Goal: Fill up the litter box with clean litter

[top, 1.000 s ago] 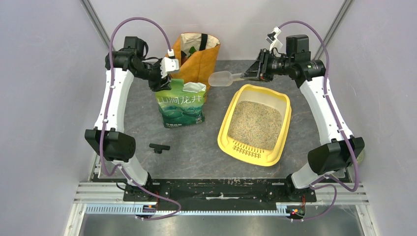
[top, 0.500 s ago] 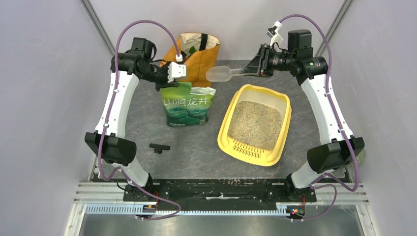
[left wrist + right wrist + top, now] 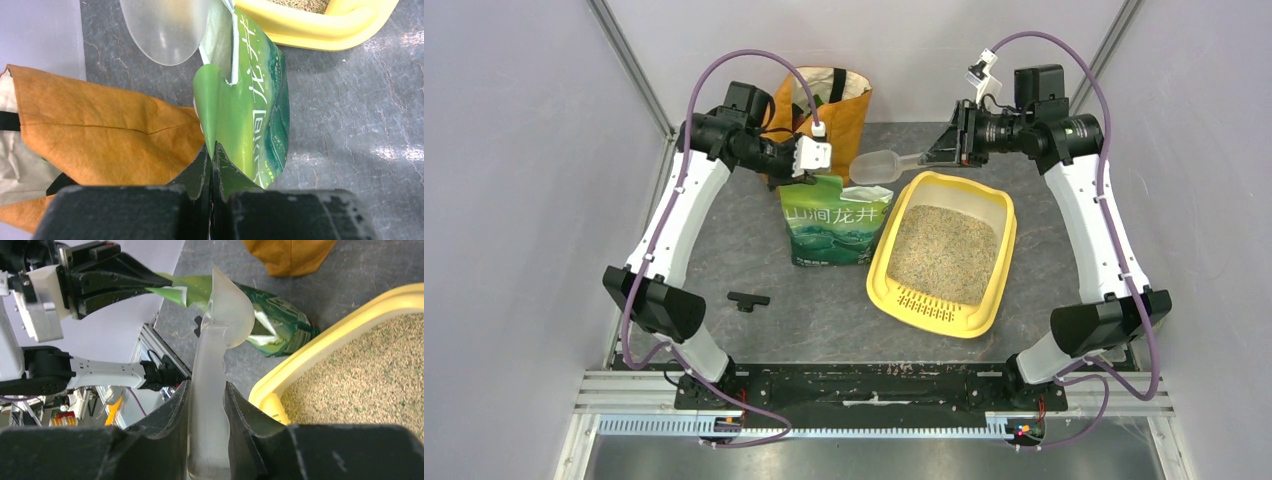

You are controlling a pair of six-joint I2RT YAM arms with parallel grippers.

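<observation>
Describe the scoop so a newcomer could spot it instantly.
Find the shallow yellow plastic litter box. Past its far left corner, the right gripper holds a translucent plastic scoop, bowl near the top of the green printed plastic bag. It is the only see-through item.

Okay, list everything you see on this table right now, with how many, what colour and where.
litter box: one, yellow, right of centre on the table
litter: one layer, beige, inside the litter box
litter bag: one, green, upright just left of the litter box
shopping bag: one, orange, behind the litter bag
scoop: one, clear, in the air above the litter bag's top
small part: one, black, near left of the table
table: one, grey
left gripper: one, black, shut on the litter bag's top edge
right gripper: one, black, shut on the scoop's handle
</observation>
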